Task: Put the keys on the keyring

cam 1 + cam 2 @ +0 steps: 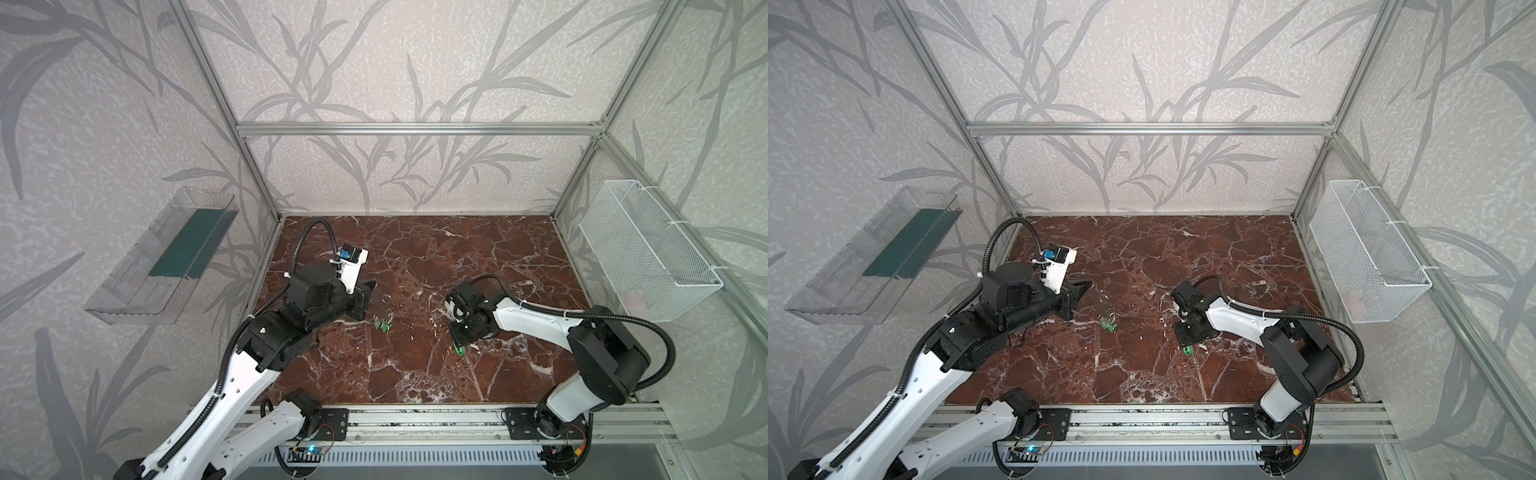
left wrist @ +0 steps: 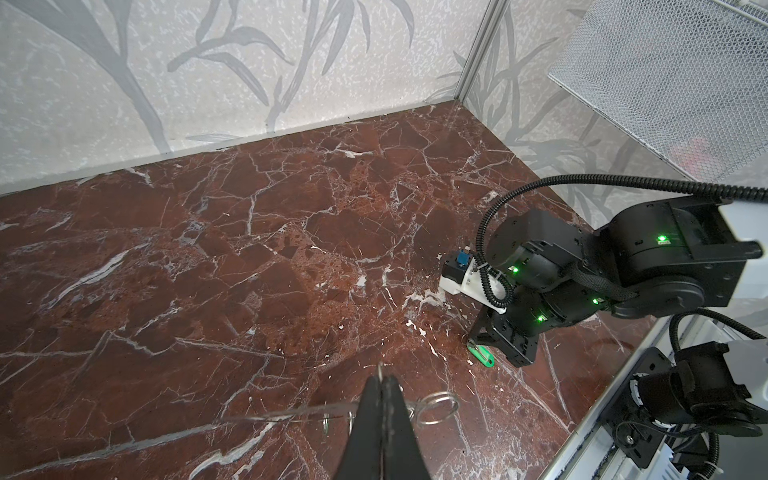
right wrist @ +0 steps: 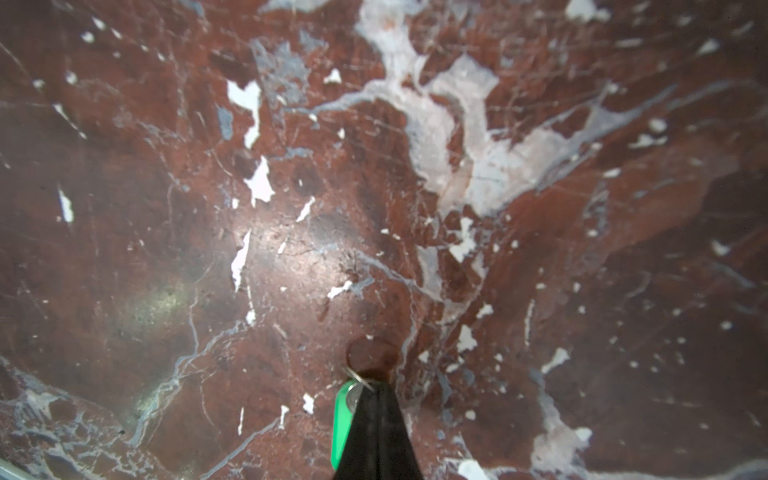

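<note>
Red-brown marble tabletop (image 1: pixel 415 374). Nearest, right of centre: right gripper (image 3: pixel 371 384), fingers clenched on one green-tagged key (image 3: pixel 342 424), its tag poking out low by the marble; touching or not, cannot tell. Farther back, near the middle: cluster of other green-tagged keys (image 1: pixel 382 325), just on the near side of the thin wire keyring (image 2: pixel 436 409); joined to it or not, too small to tell. At the keyring from the left: left gripper (image 2: pixel 381 374), fingers pinched together on the wire. Far right, on the wall: white mesh basket (image 1: pixel 648 257).
</note>
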Tool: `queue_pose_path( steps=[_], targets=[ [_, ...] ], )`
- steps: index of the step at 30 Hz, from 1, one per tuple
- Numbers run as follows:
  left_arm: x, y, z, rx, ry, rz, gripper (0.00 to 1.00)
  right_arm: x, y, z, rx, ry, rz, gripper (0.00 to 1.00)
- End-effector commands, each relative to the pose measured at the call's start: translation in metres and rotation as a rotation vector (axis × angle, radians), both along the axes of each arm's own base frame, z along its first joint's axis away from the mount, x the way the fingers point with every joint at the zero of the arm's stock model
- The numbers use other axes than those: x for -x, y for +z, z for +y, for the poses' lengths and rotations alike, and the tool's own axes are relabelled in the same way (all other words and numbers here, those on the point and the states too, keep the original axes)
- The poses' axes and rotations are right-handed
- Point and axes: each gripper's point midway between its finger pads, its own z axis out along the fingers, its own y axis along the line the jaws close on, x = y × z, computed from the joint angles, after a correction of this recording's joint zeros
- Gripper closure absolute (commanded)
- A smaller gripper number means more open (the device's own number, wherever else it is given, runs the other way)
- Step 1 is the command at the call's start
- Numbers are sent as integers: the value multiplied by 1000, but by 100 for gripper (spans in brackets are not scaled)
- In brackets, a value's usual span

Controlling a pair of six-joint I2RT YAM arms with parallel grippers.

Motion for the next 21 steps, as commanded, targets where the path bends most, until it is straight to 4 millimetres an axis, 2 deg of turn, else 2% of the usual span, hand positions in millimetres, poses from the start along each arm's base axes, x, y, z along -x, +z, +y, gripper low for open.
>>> queue_pose_path(
  steps=[1,4,11,15,20,21],
  targets=[
    [-3,8,-1,25,3,-27,100,-5,5,1,-26,-29,-38,97],
    [-3,8,0,26,5,-29,100,-4,16,0,-25,-14,-44,81],
    [0,12,1,32,3,-41,100,-2,45,-2,-10,40,-51,65],
    [1,13,0,35,-7,-42,100,-5,49,1,37,107,-15,64],
    [2,14,0,39,-12,-43,100,-5,40,3,126,176,102,64],
    [2,14,-1,39,-13,-43,100,-4,33,2,156,182,141,64]
  ],
)
